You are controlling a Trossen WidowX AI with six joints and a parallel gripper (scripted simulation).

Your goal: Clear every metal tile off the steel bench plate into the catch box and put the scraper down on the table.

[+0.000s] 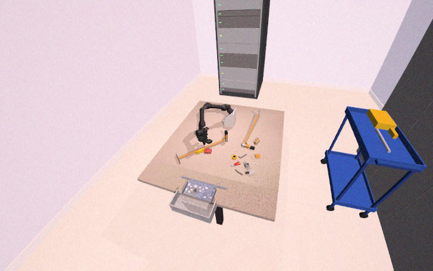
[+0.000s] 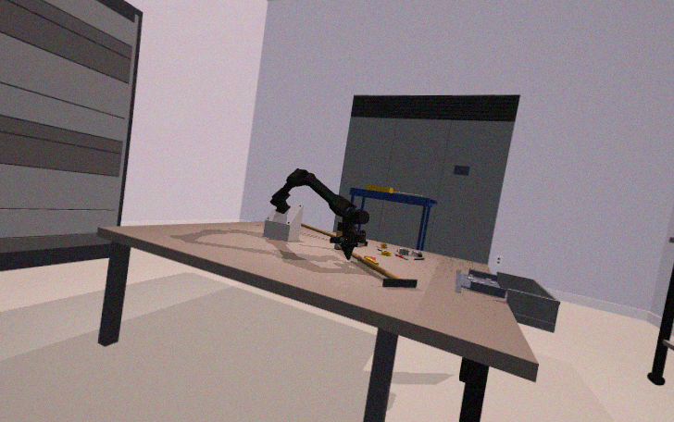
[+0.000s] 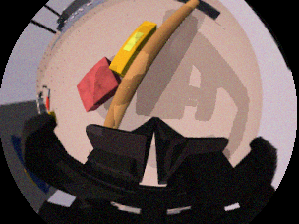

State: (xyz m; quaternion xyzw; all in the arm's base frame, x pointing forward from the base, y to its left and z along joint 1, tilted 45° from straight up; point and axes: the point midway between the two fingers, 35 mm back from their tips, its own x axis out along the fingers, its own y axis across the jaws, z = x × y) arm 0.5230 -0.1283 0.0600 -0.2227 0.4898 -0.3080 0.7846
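Note:
My gripper is shut and empty above the table, beside the handle of the long scraper. The scraper lies on the table, its flat dark blade toward the steel plate's end and its black-topped grip toward the arm's base. In the wrist view my fingers hide the near end of its handle. Several small pale tiles lie scattered on the steel bench plate at the table's front edge. The grey catch box adjoins the plate's outer end.
A red block and a yellow level-like block lie against the scraper's handle. A second wooden-handled tool lies to the right. A yellow tape measure, red-handled pliers and small parts lie nearer the front.

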